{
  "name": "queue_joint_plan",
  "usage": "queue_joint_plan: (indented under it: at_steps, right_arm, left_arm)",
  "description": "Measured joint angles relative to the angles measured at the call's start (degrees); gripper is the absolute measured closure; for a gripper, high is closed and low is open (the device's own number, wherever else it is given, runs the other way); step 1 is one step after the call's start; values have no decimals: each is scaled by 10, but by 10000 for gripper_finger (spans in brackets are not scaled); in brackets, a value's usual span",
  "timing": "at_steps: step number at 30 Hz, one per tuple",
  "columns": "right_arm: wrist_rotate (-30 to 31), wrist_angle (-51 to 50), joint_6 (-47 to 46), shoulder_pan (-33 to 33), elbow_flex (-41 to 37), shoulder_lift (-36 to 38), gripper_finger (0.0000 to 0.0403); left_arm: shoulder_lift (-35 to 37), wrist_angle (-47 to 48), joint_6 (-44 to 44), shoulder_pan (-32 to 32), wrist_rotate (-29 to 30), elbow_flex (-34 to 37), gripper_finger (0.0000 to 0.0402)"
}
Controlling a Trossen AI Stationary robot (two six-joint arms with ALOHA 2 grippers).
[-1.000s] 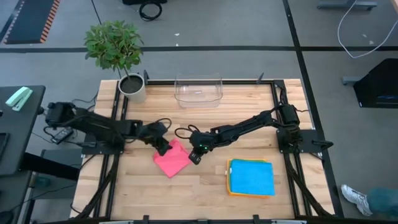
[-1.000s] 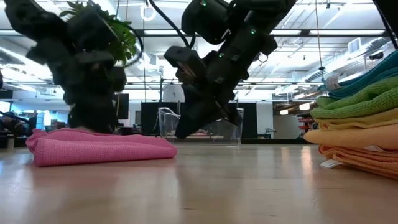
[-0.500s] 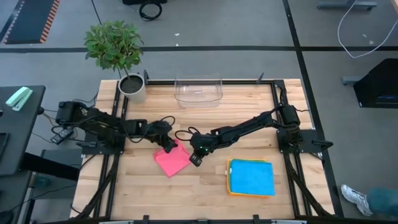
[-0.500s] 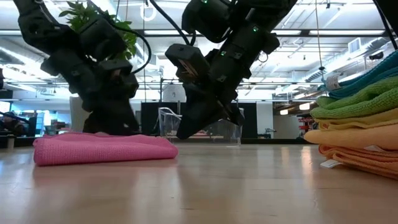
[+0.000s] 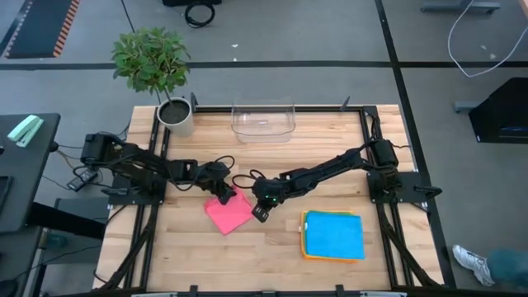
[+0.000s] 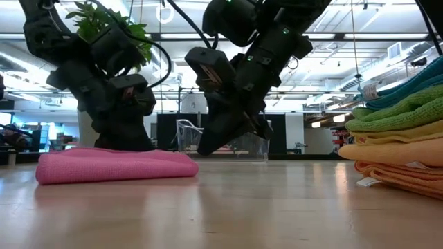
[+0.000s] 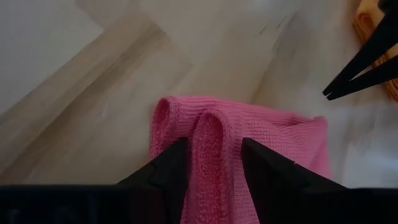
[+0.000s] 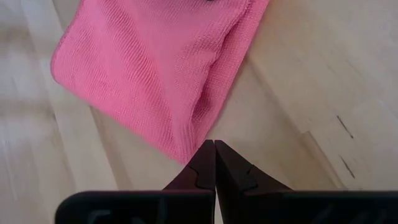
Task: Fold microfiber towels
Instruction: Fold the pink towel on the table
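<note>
A folded pink microfiber towel point(image 5: 229, 214) lies flat on the wooden table, left of centre. My left gripper point(image 5: 224, 196) is down on the towel's far corner, with a raised ridge of pink cloth between its fingers point(image 7: 214, 142). My right gripper point(image 5: 258, 214) is shut, and its tips point(image 8: 214, 144) stand at the towel's right edge, low over the wood point(image 6: 206, 146). A stack of folded towels point(image 5: 334, 235), blue on top, rests on the table at the near right. My left gripper is closing on a humped fold of the pink towel point(image 7: 211, 134) between its two fingers, at the towel's far corner. It comes slanting down from the table's left. The rest of the towel lies flat on the table. Whether my right gripper's shut tips touch the towel's edge point(image 8: 198, 144), I cannot tell.
A clear plastic bin point(image 5: 263, 120) stands at the table's far edge, with a potted plant point(image 5: 176, 115) at the far left corner. The towel stack point(image 6: 401, 138) fills the near right. Bare wood shows along the near edge.
My left gripper has come down and toward the table's right, onto the far corner of the pink towel. The towel stays flat where it was. My right gripper has kept still.
</note>
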State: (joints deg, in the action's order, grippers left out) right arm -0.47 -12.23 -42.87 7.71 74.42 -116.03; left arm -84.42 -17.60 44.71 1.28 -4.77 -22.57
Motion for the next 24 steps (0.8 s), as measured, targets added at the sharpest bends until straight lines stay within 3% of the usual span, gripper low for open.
queue_joint_plan:
  at_steps: [3, 8, 13, 20, 24]
  right_arm:
    - [0, -2, 0, 0, 0, 0, 397]
    - [0, -10, -5, 0, 0, 0, 397]
    - [0, -28, -23, 10, 0, 0, 397]
    - [0, -23, -58, 35, 0, 0, 397]
    - [0, 14, -64, 49, -1, 0, 397]
  left_arm:
    - [1, -14, -9, 0, 0, 0, 275]
    - [1, -41, -26, -3, -6, 0, 384]
    - [17, -69, -24, -1, -12, 0, 394]
    - [47, -19, -23, 20, -3, 0, 396]
    - [47, 4, -31, 34, -5, 0, 369]
